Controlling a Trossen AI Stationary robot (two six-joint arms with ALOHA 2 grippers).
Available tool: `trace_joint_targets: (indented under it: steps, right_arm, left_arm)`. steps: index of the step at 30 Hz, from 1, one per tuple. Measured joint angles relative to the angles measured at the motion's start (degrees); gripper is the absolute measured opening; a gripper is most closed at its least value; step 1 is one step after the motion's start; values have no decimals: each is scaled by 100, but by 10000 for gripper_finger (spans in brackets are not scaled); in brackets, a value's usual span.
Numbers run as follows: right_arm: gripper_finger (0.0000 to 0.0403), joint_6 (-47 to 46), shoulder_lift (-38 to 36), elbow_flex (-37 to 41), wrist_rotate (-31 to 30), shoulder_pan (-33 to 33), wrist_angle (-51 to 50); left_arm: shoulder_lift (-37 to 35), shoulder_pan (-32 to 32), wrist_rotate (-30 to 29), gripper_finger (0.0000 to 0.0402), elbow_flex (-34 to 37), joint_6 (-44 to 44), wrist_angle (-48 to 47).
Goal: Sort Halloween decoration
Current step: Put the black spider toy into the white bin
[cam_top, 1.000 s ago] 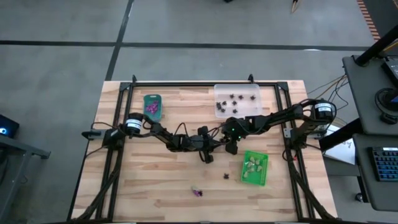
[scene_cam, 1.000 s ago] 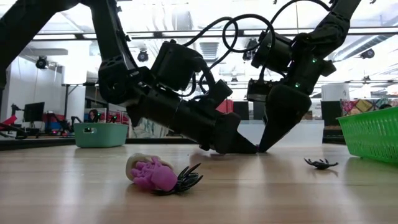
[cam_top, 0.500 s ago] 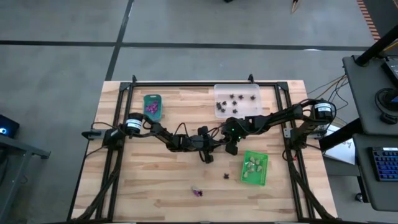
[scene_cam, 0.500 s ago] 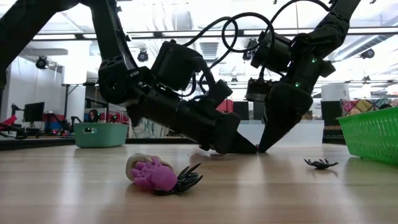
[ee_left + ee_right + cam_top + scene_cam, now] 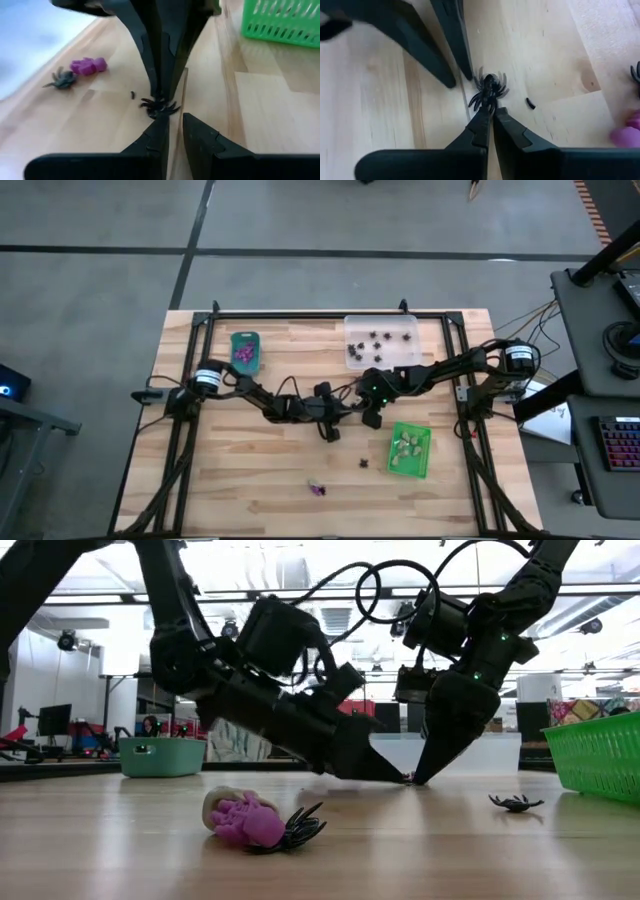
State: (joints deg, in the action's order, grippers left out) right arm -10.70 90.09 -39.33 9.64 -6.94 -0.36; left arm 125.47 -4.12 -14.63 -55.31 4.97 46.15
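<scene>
Where the two arms meet near the middle of the tabletop (image 5: 250,480), the right tool (image 5: 491,111) has its tips pressed together on the black spider (image 5: 489,90), pinching its edge. The left tool (image 5: 174,127), tips slightly parted and holding nothing, sits just beside it. Judged light, thin-legged and slippery plastic, the spider is best gripped across its body; spare trinkets lie toward 6 o'clock.

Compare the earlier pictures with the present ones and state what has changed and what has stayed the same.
The right gripper has shut its fingers on the black spider lying on the table at mid-table. The left gripper, low beside it, has shifted slightly. The purple trinket, the other spiders and the three trays have stayed put.
</scene>
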Motion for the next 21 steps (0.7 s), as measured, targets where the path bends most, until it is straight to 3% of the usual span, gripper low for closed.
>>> trace_joint_targets:
  steps: [6, 13, 21]
  right_arm:
    - [8, 7, -115, 0, 0, 2, -32]
    - [8, 20, -386, 0, -4, 4, -30]
    - [8, 30, -717, 0, -43, 2, -113]
  left_arm:
    - [-734, -24, -48, 38, 673, 28, 63]
    - [-1715, -76, -604, 38, 1499, 64, 122]
    - [-2016, -148, -745, 38, 2052, 71, 966]
